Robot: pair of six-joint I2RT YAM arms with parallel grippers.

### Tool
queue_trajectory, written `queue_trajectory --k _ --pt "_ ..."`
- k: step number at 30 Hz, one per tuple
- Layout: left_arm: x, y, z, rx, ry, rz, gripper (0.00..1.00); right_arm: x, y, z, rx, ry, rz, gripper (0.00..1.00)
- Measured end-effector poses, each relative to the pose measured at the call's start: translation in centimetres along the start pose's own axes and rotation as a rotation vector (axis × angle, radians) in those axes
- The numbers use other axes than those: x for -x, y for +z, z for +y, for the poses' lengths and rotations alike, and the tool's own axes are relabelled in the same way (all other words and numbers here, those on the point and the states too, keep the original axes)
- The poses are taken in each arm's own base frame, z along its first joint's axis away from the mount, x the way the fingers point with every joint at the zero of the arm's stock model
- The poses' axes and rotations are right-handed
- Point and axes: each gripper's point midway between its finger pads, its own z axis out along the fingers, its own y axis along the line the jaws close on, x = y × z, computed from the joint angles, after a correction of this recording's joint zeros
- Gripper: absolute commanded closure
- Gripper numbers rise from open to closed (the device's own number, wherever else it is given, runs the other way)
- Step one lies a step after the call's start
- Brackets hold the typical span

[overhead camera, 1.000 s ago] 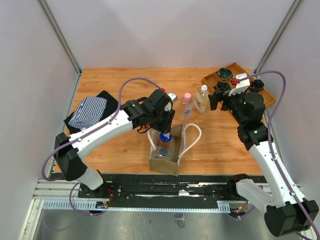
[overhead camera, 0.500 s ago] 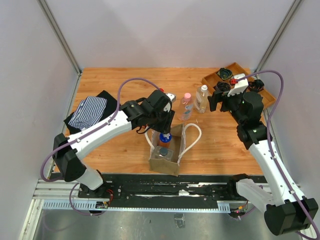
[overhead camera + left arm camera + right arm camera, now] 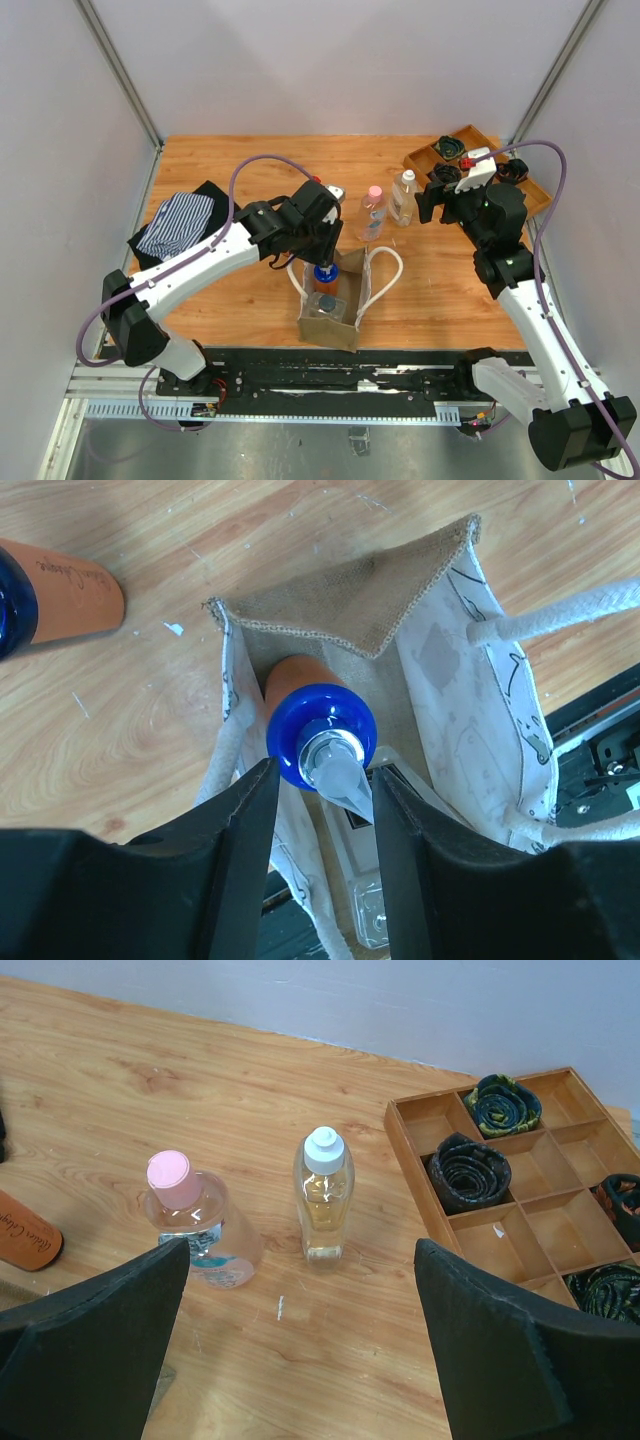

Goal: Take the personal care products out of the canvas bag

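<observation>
In the left wrist view the left gripper (image 3: 323,775) is seen from above. Its two black fingers (image 3: 240,870) are part open over the blue cap of an orange-brown bottle (image 3: 300,685). This bottle stands upright at the middle of the frame, in the open mouth of the canvas bag (image 3: 440,660). Its body is partly sunk inside the bag and its grey pump nozzle is pointed toward the bottom edge. A clear item (image 3: 365,925) is glimpsed deeper in the bag near the bottom of the frame; what it is cannot be told. A white rope handle (image 3: 560,620) is laid out to the right. A second orange-brown bottle (image 3: 70,600) is found lying on its side on the wooden table (image 3: 150,740) in the upper left corner, outside the bag.

In the overhead view the bag is placed at the lower middle of the tabletop, and folded striped clothing (image 3: 178,222) is seen at the left.

In the right wrist view the right gripper (image 3: 300,1260) is spread wide, its fingers filling the two lower corners. A pink-capped clear bottle (image 3: 195,1220) and a white-capped clear bottle (image 3: 323,1200) are stood upright near each other, not touching, at the middle of the frame. A wooden compartment tray (image 3: 410,1160) is set at the right, with dark coiled bundles (image 3: 468,1168) in several compartments.
</observation>
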Motion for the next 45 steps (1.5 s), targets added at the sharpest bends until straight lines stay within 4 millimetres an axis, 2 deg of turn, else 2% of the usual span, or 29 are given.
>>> queue_trajectory --k 9,14,17,24,29,33,39,42,45 --pt "-0.4 0.2 -0.1 -0.007 0.000 0.015 0.53 0.0 0.0 0.0 0.000 0.000 0.000 0.05" --pt "-1.6 1.3 0.1 -0.009 0.005 0.046 0.56 0.0 0.0 0.1 0.005 0.000 0.000 0.05" --pt "-2.7 2.4 0.4 0.003 0.011 0.075 0.62 0.0 0.0 0.1 0.006 0.000 0.001 0.05" --pt "-2.1 2.7 0.2 -0.008 0.024 0.050 0.89 -0.2 0.0 0.1 0.006 0.000 0.007 0.05" --pt "-2.0 2.1 0.3 0.009 0.027 0.073 0.96 0.1 -0.1 0.1 0.007 0.000 0.004 0.05" --pt "0.6 0.0 -0.3 0.002 0.023 0.024 0.96 0.5 -0.1 0.4 0.021 0.002 -0.003 0.07" --pt "7.6 -5.9 -2.2 -0.050 0.000 -0.169 0.97 0.2 -0.2 1.0 0.042 0.017 0.011 0.10" --pt "10.5 -8.9 -2.7 -0.063 -0.013 -0.260 0.99 -0.3 -0.3 2.4 0.083 0.017 0.031 0.11" --pt "12.6 -11.0 -2.6 -0.050 -0.023 -0.330 1.00 -0.5 -0.4 4.2 0.132 0.015 0.038 0.11"
